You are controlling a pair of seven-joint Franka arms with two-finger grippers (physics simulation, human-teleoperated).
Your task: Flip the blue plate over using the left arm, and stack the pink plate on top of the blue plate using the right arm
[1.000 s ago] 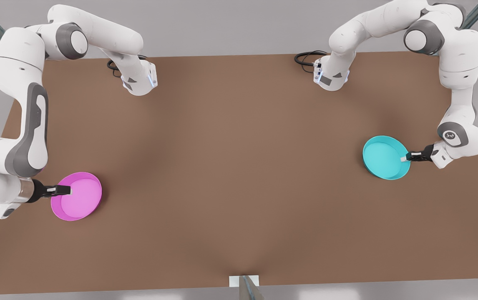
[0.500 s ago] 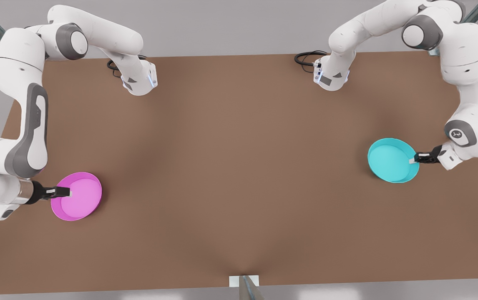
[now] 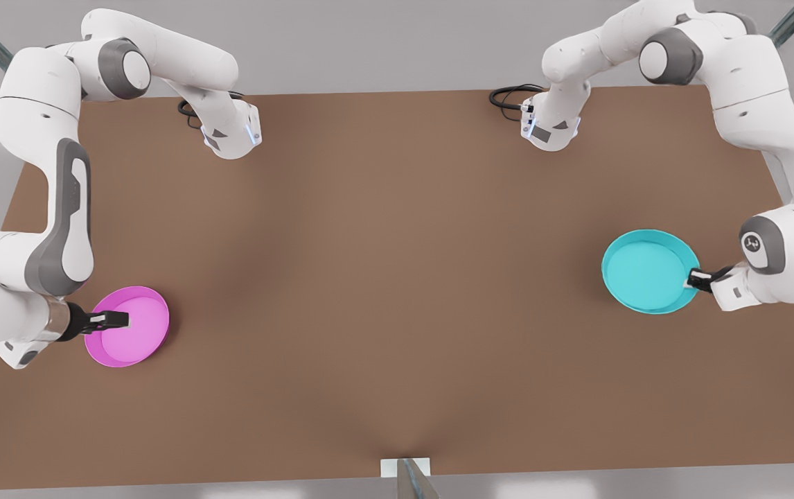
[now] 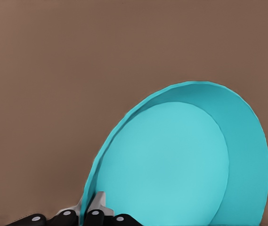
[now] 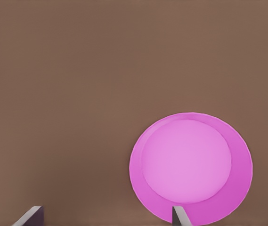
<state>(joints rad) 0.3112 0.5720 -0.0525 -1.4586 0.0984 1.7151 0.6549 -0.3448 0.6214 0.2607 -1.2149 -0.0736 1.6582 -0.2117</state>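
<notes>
Flip step underway: left end effector (image 3: 692, 280) clamps round turquoise plate (image 3: 646, 270) at rim, tilted off brown table (image 3: 383, 277). Next: rotate wrist fully. Right end effector (image 3: 114, 320) spread open above round pink plate (image 3: 130, 326), gripping nothing.

Blue plate (image 3: 646, 272) tilted; pink plate (image 3: 135, 327) flat.

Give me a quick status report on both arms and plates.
Left gripper shut on blue plate rim, plate tilted. Right gripper open over pink plate, not gripping. Table between plates unobstructed.
</notes>
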